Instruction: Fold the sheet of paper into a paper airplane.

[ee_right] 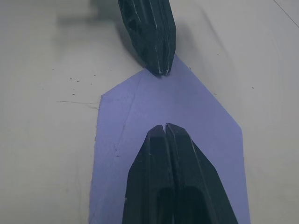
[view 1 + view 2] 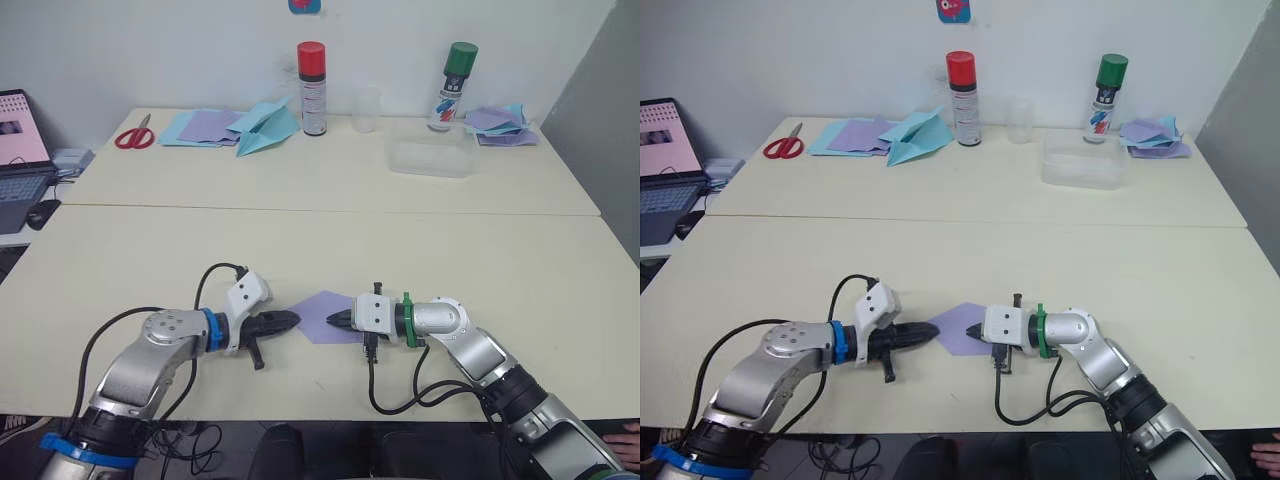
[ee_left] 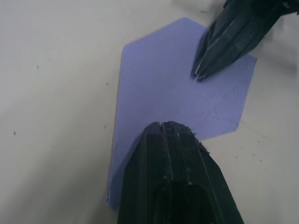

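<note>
- Near the desk's (image 2: 120, 270) front edge, our two black-fingered pincers face each other tip to tip, both pinched closed and gripping nothing.
- Between them lies the partly folded lavender-purple sheet of paper (image 2: 322, 313), flat, pointed toward the left pincer; its long axis runs left to right, along the line joining the tips.
- The left pincer (image 2: 293, 321) presses its left edge, the right pincer (image 2: 332, 321) its middle; the right looks nearer the crease.
- Along the far edge we see a light blue paper airplane (image 2: 262, 128).

Office or lab: laptop (image 2: 20, 160), plain tables (image 2: 320, 240).
</note>
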Controlling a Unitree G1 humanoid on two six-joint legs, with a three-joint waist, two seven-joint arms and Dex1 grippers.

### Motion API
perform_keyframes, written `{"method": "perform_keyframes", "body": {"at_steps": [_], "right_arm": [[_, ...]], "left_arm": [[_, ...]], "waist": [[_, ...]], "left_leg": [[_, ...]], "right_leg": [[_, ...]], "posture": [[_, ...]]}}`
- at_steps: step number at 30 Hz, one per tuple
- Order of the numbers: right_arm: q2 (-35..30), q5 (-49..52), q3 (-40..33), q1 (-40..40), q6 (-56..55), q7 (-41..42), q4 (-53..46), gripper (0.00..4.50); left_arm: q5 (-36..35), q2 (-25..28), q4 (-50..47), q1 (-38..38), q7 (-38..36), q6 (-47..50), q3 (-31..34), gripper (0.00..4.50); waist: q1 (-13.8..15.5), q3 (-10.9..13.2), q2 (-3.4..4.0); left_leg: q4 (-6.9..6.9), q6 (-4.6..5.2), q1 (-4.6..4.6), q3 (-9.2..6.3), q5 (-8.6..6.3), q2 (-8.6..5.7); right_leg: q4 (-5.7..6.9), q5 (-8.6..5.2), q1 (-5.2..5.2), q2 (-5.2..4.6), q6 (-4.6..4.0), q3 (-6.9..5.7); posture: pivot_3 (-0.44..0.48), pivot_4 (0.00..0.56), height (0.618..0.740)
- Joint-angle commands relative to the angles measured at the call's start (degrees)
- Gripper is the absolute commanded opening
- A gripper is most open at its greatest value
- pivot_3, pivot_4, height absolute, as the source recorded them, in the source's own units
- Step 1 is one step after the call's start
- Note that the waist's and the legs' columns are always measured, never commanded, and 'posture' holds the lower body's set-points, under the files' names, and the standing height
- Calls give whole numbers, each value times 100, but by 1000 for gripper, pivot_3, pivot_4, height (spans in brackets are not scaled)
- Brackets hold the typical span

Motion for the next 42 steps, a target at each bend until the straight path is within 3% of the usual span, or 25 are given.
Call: {"method": "perform_keyframes", "body": {"at_steps": [1, 3, 7, 14, 20, 26, 32, 42], "right_arm": [[20, 356, -390, 56, 604, 25, -314, 26], [49, 701, -716, 50, 1253, -23, -600, 26], [-42, 1525, -1497, -13, 3129, -191, -1335, 876], [-200, 2640, -2119, 75, 5908, -491, -2178, 3404], [231, 3217, -2575, -145, 7900, -1173, -2149, 3404], [438, 3590, -2911, -316, 9123, -1501, -2181, 3404], [1029, 3589, -3076, -390, 9486, -1903, -2024, 3404], [1897, 3471, -3619, -626, 9154, -2408, -1259, 3404]], "left_arm": [[204, 10, 187, 76, -21, -53, -188, 0], [231, 49, 212, 154, -86, -48, -244, 0], [269, 35, 277, 225, -69, -92, -271, 0], [276, -6, 305, 234, -42, -143, -285, 0], [286, -27, 293, 243, -17, -155, -305, 0], [279, -35, 243, 341, 48, -181, -277, 0], [237, -66, 149, 407, 138, -152, -232, 0], [227, -58, 37, 517, 191, -145, -183, 0]], "waist": [[2, 0, 1], [2, -1, 1], [1, -3, 3], [-5, -11, 15], [-13, -16, 21], [-12, -24, 24], [-21, -44, 29], [-37, -84, 35]], "left_leg": [[0, 0, 1, 1, 0, 0], [4, 0, 1, 1, 0, 0], [7, 0, 0, 1, 0, 2], [5, 1, 2, -2, 0, 3], [5, 1, 0, 0, 0, 1], [5, 1, -2, 0, 0, 0], [0, 2, 0, 0, -1, 1], [-6, 2, 3, 1, 0, 3]], "right_leg": [[2, 0, 0, 0, 0, 1], [5, 0, 0, -1, 0, 2], [8, 0, 1, -2, 0, 2], [8, -1, 1, -2, -1, 0], [8, -1, 0, -2, -1, 4], [4, -1, 0, -2, 0, 3], [3, -2, 0, 0, 1, 2], [3, -2, -2, 2, 1, 4]], "posture": [[0, 150, 740], [0, 150, 740], [0, 150, 740], [0, 150, 740], [0, 150, 740], [0, 150, 740], [0, 150, 740], [0, 150, 740]]}}
